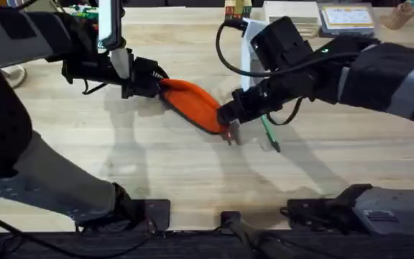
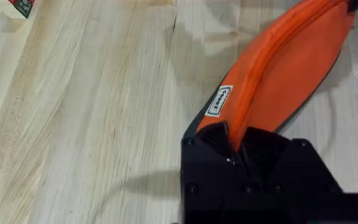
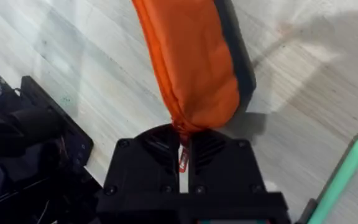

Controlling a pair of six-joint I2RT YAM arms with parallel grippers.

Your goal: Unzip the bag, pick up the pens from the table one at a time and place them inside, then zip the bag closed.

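the bag (image 1: 192,105) is stretched slantwise over the middle of the table (image 1: 157,165), held at both ends. its orange fabric is seen taut between the two grippers, with a dark underside along one edge and a small white label near the left end. that end is clamped by the left gripper (image 1: 152,84), whose black fingers (image 2: 219,138) are closed on the bag's corner. the opposite end is pinched by the right gripper (image 1: 230,122), its fingers (image 3: 160,146) closed on the small zipper pull (image 3: 183,158) that hangs from the bag's tip. the green pen (image 1: 269,134) is seen lying flat on the table just beside the right gripper, apart from the bag. boxes and other items are seen along the table's far edge.
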